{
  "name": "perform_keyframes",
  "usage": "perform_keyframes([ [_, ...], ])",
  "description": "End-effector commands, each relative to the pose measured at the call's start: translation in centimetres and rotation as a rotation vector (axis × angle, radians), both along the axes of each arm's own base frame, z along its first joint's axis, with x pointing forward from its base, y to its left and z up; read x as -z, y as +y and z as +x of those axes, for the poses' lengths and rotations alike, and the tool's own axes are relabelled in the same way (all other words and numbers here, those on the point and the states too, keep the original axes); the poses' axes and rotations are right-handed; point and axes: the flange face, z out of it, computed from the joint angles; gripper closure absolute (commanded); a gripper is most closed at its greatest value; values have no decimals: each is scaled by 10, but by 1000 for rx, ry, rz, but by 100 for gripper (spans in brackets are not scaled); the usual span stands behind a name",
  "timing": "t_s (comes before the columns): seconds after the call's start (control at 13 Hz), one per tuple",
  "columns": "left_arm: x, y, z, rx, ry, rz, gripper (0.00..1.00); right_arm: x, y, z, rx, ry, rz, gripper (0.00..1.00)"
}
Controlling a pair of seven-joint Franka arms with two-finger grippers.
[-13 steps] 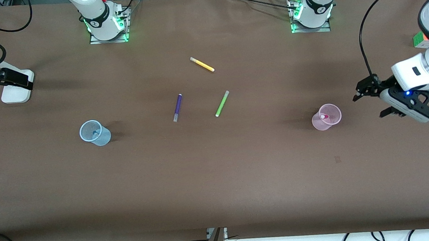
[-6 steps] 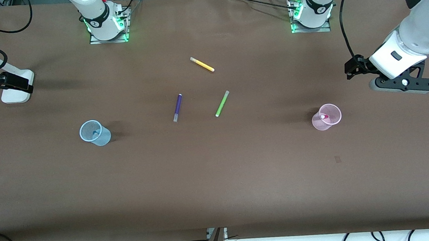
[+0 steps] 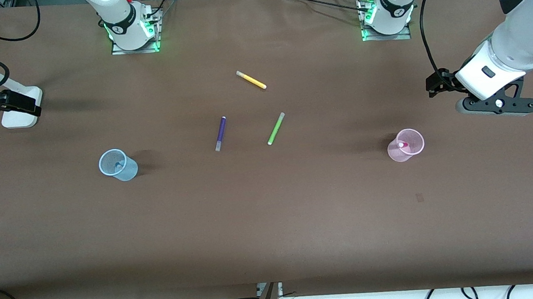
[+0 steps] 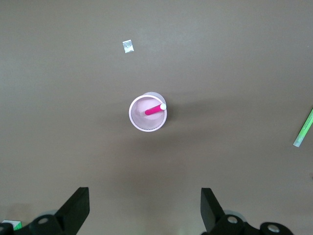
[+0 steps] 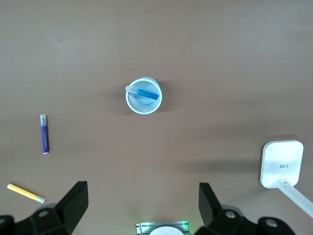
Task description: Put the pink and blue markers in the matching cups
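Lifted away from the pink cup [image 3: 405, 145], the left gripper [image 3: 496, 105] now hangs high over the table [image 3: 272, 225] toward the left arm's end. A second ago it sat lower and close beside that cup; half a second ago it was almost where it is now, so the retreat has nearly finished. Nothing on the table has shifted across the earlier frames.

Its jaws are spread wide and hold nothing; in the left wrist view the pink cup [image 4: 147, 113] lies ahead of them, with the pink marker [image 4: 155, 109] leaning inside, cap against the rim.

Taking the purple marker [image 3: 220, 133] as the landmark: the blue cup [image 3: 118, 165] stands toward the right arm's end from it and a little nearer the front camera, the pink cup toward the left arm's end. The lime-green marker [image 3: 276, 128] lies beside it; the yellow marker [image 3: 251, 80] is farther from the camera.

The right gripper [image 5: 142, 215] waits high over its end of the table, jaws wide, empty. The blue marker [image 5: 144, 93] rests in its cup.

Both markers appear placed, so I judge no grasp remains.
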Motion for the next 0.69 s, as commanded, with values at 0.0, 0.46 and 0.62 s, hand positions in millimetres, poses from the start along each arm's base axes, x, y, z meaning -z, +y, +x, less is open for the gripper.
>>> perform_keyframes([
  [0.0,-8,-7,0,41,-10,29,0,-1,-2,2,-12,-2,-14,0],
  [0.46,-23,-11,-14,102,-23,95,0,-1,-3,2,-10,-2,-15,0],
  [0.62,-21,3,-25,94,-25,5,0,-1,-2,2,-12,-2,-15,0],
])
